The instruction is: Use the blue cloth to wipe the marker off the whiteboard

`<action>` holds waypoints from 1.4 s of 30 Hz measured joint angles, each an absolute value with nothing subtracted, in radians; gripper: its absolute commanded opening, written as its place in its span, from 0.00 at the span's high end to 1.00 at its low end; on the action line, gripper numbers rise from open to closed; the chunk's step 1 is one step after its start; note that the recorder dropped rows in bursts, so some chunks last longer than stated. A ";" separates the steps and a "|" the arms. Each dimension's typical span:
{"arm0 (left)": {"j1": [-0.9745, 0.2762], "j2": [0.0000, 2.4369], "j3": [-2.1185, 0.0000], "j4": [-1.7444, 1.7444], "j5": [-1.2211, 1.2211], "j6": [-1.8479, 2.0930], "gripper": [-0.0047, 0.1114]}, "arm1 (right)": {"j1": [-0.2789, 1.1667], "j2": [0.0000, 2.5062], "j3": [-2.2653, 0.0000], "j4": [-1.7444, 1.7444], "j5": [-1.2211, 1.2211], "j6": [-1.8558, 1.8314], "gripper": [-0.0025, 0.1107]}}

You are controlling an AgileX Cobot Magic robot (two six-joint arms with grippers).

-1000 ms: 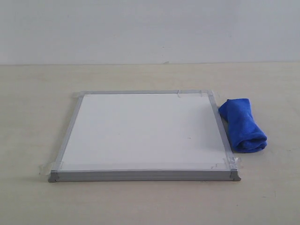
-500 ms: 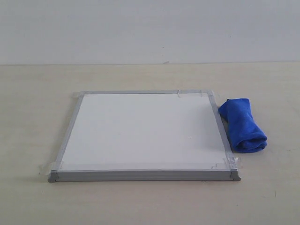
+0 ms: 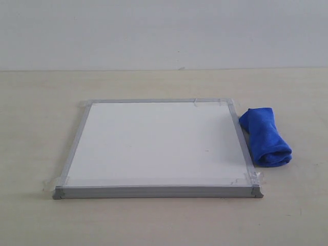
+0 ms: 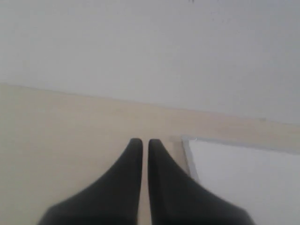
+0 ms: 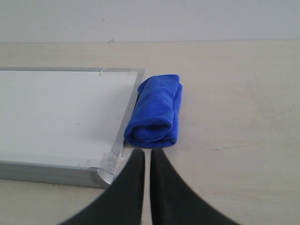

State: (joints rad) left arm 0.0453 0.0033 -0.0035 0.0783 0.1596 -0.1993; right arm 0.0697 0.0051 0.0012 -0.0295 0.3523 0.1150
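Note:
The whiteboard [image 3: 154,143] lies flat on the beige table, silver-framed with grey corner caps and clear tape. Its white face shows no red marker line in any view, only a tiny dark speck. The blue cloth [image 3: 265,135], a rolled bundle, rests on the table against the board's right frame. In the right wrist view the blue cloth [image 5: 156,111] lies just beyond my right gripper [image 5: 147,153], which is shut and empty, beside the whiteboard [image 5: 56,112]. My left gripper [image 4: 142,141] is shut and empty over bare table, next to a corner of the whiteboard [image 4: 243,173]. Neither gripper shows in the exterior view.
The beige table [image 3: 154,84] runs back to a plain pale wall [image 3: 164,31]. Clear tape tabs [image 3: 51,180] stick out at the board's corners.

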 measured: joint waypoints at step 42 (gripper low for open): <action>0.045 0.003 -0.004 0.060 0.307 -0.122 0.92 | 0.070 0.005 0.001 -0.030 0.352 0.115 0.97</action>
